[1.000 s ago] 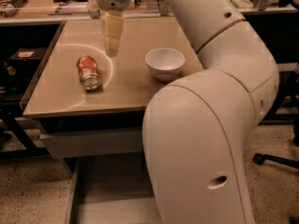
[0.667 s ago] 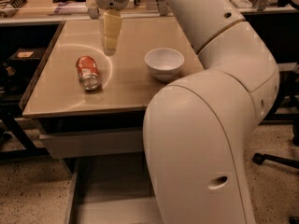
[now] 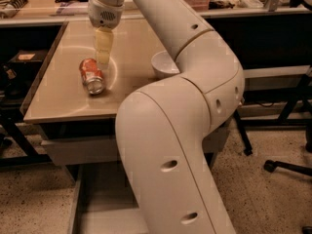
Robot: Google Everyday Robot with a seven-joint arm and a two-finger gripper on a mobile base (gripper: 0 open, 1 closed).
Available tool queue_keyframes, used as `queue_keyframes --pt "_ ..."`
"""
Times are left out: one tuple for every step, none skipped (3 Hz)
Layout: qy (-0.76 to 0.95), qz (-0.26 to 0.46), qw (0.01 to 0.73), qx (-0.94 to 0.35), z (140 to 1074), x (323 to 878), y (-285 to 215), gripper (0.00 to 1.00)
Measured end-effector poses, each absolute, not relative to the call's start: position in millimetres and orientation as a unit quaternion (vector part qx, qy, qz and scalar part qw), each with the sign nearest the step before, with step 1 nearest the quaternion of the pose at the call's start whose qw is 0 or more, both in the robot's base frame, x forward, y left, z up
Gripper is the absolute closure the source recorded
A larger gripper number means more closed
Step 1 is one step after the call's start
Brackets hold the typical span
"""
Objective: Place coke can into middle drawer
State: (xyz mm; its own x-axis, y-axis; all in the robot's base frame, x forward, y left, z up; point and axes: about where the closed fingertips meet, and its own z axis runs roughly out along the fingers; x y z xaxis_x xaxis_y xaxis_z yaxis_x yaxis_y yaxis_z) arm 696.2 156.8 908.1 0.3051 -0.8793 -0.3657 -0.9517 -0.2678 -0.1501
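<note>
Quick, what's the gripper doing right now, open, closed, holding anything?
Gripper: beside the lying red soda can on the tan tabletop; open or closed cannot be told.

No readable text; coke can [image 3: 91, 75] markings illegible. Pincer [image 3: 102, 63] hovers just above can.

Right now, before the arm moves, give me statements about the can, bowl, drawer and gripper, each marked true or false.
The coke can lies on its side on the table. True.
The middle drawer stands open below the table. True.
The can is inside that drawer. False: it is on the table.
The gripper hangs over the table, close beside the can. True.
The white bowl sits on the can. False: it stands apart from it.
</note>
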Motion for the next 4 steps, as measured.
queue_keyframes --pt "0.58 0.102 0.188 -0.786 907.6 703.7 164.2 0.0" --pt "0.59 0.113 0.177 -0.78 886.4 707.6 195.7 0.0" --pt "0.59 0.114 0.176 -0.78 885.4 707.8 196.2 0.0" --pt "0.596 0.099 0.193 -0.773 895.1 706.3 193.6 0.0"
